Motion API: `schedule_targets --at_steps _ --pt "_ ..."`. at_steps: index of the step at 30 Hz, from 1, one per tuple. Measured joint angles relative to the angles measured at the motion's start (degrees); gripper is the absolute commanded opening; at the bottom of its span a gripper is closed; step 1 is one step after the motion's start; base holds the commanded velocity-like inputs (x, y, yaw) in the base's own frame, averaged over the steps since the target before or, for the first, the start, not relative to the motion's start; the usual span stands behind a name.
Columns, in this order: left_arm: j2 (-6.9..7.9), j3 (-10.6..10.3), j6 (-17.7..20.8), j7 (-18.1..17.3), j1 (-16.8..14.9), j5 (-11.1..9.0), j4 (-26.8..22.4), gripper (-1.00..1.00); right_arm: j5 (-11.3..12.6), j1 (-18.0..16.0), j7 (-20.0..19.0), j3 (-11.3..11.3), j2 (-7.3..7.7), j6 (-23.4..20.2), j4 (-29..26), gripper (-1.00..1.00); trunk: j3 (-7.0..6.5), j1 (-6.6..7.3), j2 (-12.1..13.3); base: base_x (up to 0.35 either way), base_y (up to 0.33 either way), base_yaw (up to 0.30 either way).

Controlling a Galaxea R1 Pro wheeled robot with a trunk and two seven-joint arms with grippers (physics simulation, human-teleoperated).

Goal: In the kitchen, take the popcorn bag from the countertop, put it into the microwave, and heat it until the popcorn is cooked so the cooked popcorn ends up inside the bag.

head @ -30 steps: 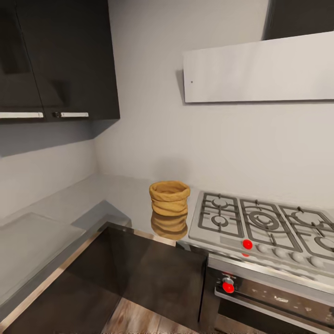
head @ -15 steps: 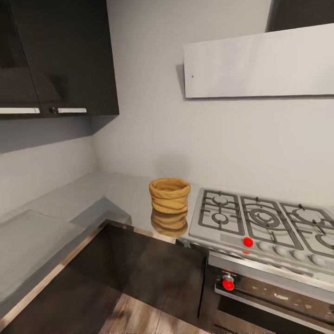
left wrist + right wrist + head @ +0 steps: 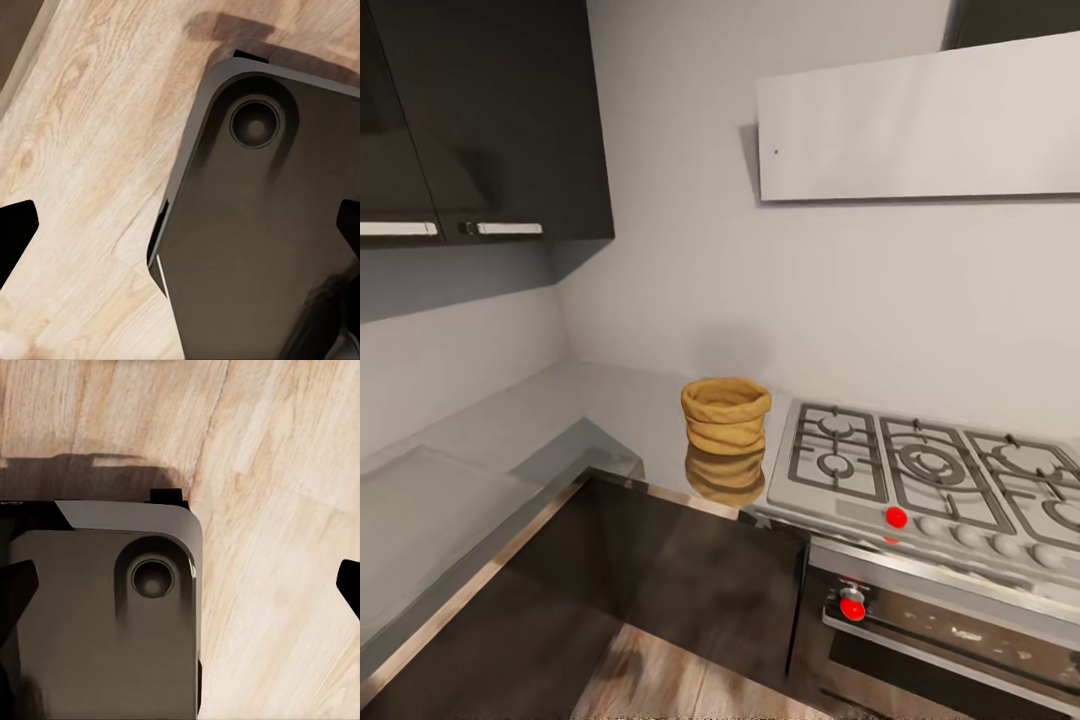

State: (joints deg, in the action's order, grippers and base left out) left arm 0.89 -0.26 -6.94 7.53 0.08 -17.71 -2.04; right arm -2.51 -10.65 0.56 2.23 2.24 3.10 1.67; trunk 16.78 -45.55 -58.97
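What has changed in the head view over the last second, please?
The whole picture has shifted a little, cabinets and range hood drifting upward, so the camera moved, not the things. The popcorn bag stands upright on the countertop beside the gas hob as before; nothing was grasped or released.

one popcorn bag point(image 3: 725, 414), one gas hob point(image 3: 935, 480), two red knobs point(image 3: 896, 517)

No legible text; small mark on oven point(image 3: 970, 640) front unreadable.
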Motion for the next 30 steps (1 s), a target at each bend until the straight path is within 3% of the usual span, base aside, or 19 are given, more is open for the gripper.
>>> schedule_targets --at_steps 30 --pt "0.0 -0.06 0.02 0.0 0.0 -0.01 0.0 1.0 -0.03 0.0 0.0 0.0 -0.05 -0.08 0.0 1.0 2.74 0.0 0.0 0.0 0.0 0.0"
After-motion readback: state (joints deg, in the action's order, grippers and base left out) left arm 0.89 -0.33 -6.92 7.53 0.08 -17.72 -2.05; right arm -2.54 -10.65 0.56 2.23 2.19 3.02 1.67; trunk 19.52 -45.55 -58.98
